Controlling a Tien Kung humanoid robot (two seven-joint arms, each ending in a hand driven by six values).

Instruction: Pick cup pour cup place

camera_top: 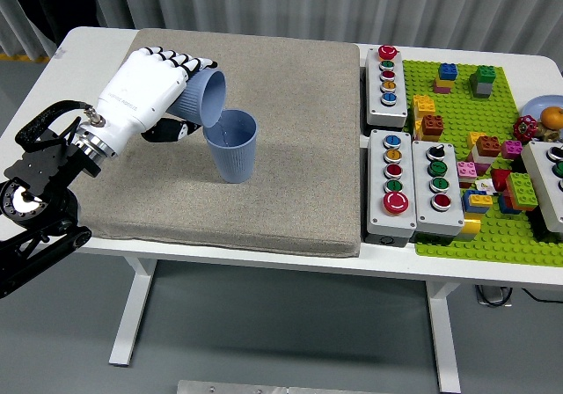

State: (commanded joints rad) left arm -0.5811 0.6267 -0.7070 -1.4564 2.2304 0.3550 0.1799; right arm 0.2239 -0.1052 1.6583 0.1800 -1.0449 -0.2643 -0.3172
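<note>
A blue ribbed cup [233,150] stands upright on the grey mat [290,183], left of the mat's middle. My left hand [167,91], white with black finger joints, is shut on a second blue cup [205,97]. That held cup lies tipped on its side, its mouth facing right and down over the rim of the standing cup. The two cups are very close at the rim; I cannot tell whether they touch. My right hand is out of sight.
Right of the mat lie three grey button boxes [387,75] [413,183] with coloured buttons. A green baseplate [506,227] with several toy bricks fills the right side, with another button box [550,178] and an orange fruit [552,117] at its edge.
</note>
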